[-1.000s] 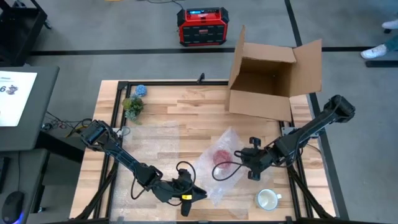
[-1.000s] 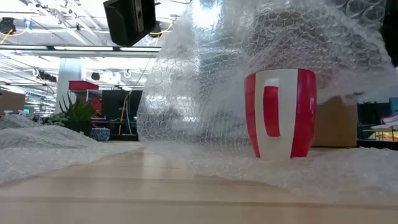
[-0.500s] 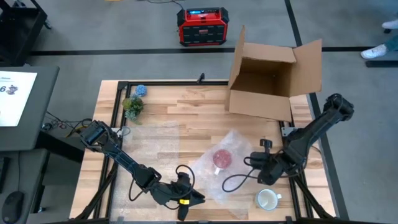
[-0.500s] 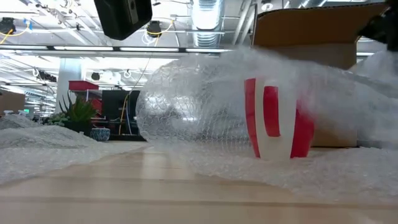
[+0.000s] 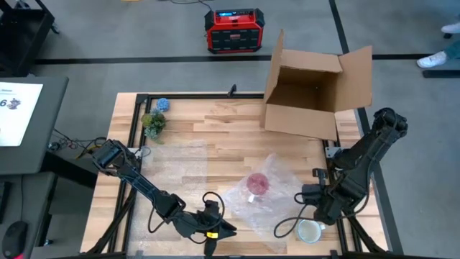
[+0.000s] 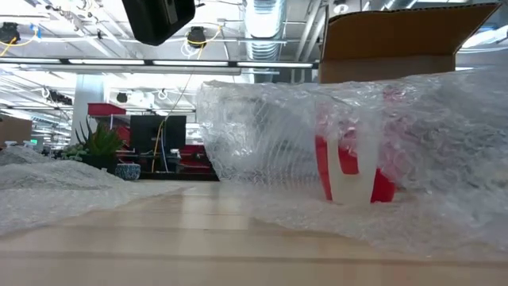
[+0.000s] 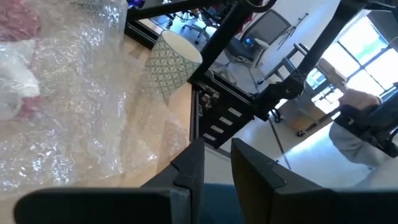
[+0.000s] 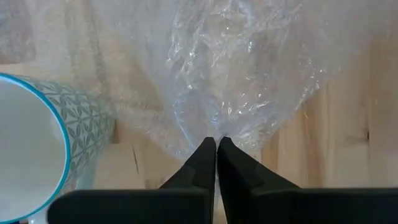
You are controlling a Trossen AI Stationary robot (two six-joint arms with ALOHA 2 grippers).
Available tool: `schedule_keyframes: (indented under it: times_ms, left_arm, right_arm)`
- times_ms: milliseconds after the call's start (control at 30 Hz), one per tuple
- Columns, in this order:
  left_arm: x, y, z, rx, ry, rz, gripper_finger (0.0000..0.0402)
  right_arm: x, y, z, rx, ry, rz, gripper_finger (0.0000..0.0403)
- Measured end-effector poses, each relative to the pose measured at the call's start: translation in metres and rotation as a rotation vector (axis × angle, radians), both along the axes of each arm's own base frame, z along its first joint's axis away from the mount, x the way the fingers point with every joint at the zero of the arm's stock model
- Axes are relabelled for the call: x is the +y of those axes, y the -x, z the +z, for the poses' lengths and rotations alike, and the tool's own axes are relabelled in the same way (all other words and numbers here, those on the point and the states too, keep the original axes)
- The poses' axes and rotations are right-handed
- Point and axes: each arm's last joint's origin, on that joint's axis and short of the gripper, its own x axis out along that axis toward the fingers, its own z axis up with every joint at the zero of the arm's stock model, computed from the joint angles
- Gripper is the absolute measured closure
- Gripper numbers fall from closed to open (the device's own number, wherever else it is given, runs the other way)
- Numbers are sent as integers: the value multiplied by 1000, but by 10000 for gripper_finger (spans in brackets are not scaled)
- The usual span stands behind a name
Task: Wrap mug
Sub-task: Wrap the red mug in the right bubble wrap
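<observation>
Mug [image 5: 256, 183], red and white, stands near the middle of the wooden table [image 5: 215, 137] in the high view, under a crumpled sheet of bubble wrap [image 5: 269, 198] that blurs its outline. The right gripper [image 5: 316, 196] sits at the sheet's right edge, close to a second, patterned mug [image 5: 309, 230] by the front edge. The left gripper [image 5: 213, 229] lies low at the table's front edge, left of the sheet. An open cardboard box [image 5: 313, 90], a small plant [image 5: 153, 124] and a blue pot [image 5: 162, 104] stand at the far side. That makes two mugs and one box.

Across the low view, the red mug [image 6: 349, 167] shows only dimly through the bubble wrap [image 6: 317, 127] draped over it; the cardboard box [image 6: 397, 40] rises behind.

From the left wrist, the fingers [image 7: 186, 174] stand a narrow gap apart with nothing between them, beside the bubble wrap [image 7: 74, 112]; the patterned mug [image 7: 168, 65] is beyond.

At the right wrist, the fingers [image 8: 202, 165] are pressed together, pinching a gathered edge of the bubble wrap [image 8: 236, 74]; the patterned mug [image 8: 43, 137] is cut off by the frame.
</observation>
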Motion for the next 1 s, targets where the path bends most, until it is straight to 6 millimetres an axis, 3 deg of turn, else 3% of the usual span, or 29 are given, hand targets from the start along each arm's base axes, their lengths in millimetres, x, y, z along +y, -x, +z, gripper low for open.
schedule_keyframes:
  times_ms: [200,333,700,867,1000]
  left_arm:
    - [0,0,0,-1,-9,-2,343]
    - [0,0,-1,5,-15,-2,343]
    - [1,0,-2,16,-24,-2,343]
    - [1,0,-2,16,-29,-1,343]
    - [2,-1,-2,12,-51,-1,343]
  right_arm:
    - [-2,4,-1,88,-20,-4,400]
    - [-5,8,0,176,-19,21,378]
    - [-7,7,36,244,-64,84,286]
    - [-2,0,58,163,-123,171,256]
    - [-3,-16,75,-37,-85,257,251]
